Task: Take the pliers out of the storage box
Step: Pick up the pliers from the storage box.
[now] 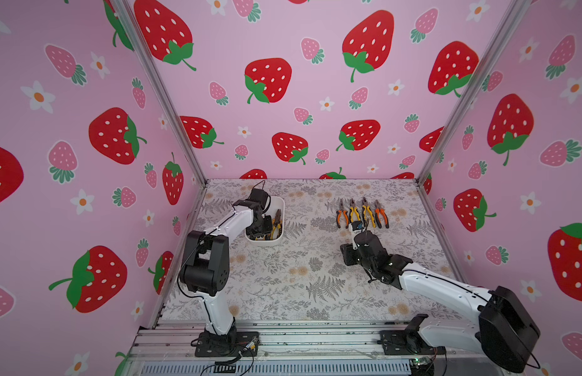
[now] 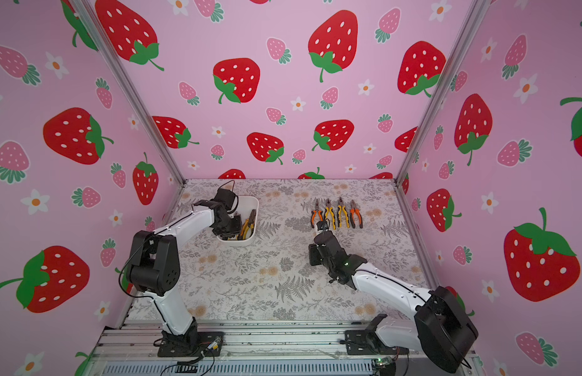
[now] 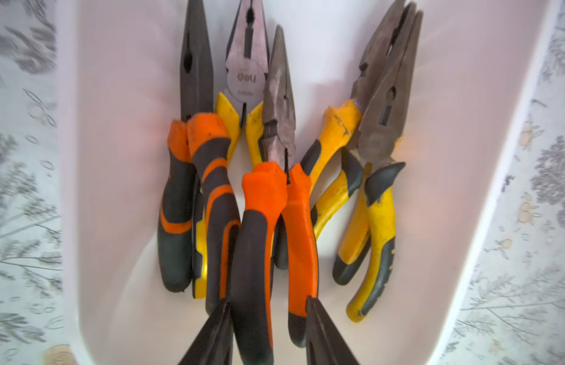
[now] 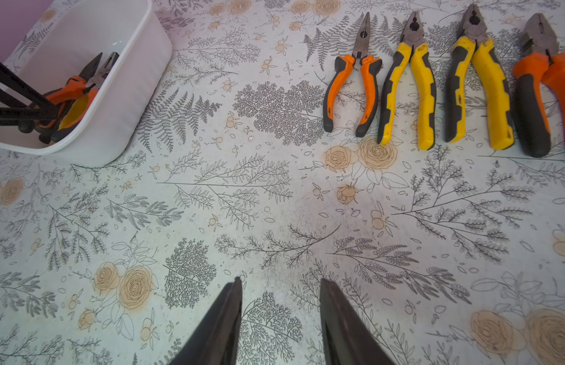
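left gripper (image 3: 268, 305) in storage box (image 3: 123, 79), jaws spread astride top orange pliers (image 3: 265, 189) handles; long axis runs straight away from wrist. right gripper (image 4: 281, 284) spread, empty, well apart from box; left nearer.

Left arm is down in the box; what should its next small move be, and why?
Probably close the left end effector on the topmost orange-handled pliers: its fingers stand apart on either side of that pair's handles, and the pair lies over the others in the storage box, so it looks free to lift.
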`<action>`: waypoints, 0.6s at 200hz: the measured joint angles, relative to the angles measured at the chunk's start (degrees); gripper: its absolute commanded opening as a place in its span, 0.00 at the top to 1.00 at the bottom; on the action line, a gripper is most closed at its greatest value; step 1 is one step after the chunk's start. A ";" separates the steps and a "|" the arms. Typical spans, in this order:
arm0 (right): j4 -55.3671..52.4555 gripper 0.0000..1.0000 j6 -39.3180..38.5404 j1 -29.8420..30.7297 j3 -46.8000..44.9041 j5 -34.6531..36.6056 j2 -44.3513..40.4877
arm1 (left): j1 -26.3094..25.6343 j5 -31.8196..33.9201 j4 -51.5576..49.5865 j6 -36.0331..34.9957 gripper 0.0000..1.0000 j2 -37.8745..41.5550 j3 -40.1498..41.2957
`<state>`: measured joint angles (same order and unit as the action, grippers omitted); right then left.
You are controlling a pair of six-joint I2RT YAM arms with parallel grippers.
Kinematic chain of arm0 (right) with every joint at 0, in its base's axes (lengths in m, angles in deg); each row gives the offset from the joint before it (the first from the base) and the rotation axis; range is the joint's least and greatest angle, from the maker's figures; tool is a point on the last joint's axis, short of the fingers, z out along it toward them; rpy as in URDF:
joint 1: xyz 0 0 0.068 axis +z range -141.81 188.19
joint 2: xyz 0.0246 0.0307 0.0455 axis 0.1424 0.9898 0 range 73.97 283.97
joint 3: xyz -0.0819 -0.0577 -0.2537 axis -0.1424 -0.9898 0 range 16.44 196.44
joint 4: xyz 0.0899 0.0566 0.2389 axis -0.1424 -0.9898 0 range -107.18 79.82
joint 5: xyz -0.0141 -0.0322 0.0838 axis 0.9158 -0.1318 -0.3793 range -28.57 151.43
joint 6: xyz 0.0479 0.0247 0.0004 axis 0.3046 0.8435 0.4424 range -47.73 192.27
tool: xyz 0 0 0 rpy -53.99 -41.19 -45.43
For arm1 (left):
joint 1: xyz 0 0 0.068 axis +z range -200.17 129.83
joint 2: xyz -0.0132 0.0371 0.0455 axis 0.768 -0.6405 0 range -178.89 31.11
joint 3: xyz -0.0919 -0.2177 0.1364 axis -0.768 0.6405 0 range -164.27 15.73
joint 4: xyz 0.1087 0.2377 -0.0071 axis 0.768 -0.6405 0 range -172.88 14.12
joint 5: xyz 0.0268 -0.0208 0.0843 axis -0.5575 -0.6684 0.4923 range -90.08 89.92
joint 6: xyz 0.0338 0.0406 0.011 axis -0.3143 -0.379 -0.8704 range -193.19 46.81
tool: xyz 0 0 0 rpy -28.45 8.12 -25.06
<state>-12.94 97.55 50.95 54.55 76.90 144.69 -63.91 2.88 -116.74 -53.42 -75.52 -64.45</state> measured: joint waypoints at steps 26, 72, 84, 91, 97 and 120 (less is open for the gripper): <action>0.00 0.55 0.00 0.00 0.00 0.00 0.00 | -4.17 8.90 -4.61 -2.49 0.62 -3.72 -5.70; 0.02 0.55 0.00 0.00 -0.02 0.00 -0.35 | -6.38 18.67 -9.49 -5.33 0.66 -8.68 -8.59; 0.02 0.55 0.00 0.00 -0.02 0.00 -0.46 | -6.34 19.80 -10.03 -5.86 0.67 -9.70 -8.63; 0.02 0.55 0.00 0.00 -0.02 0.00 -0.46 | -6.27 20.39 -10.25 -6.03 0.69 -10.16 -8.63; 0.02 0.55 0.00 0.00 -0.02 0.00 -0.46 | -6.25 20.65 -10.38 -6.23 0.70 -10.51 -8.66; 0.02 0.55 0.00 0.00 -0.02 0.00 -0.46 | -6.25 21.11 -10.51 -6.51 0.79 -10.91 -8.63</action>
<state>-12.92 97.55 50.95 54.53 76.90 144.23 -70.16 23.99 -127.25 -59.93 -86.43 -73.08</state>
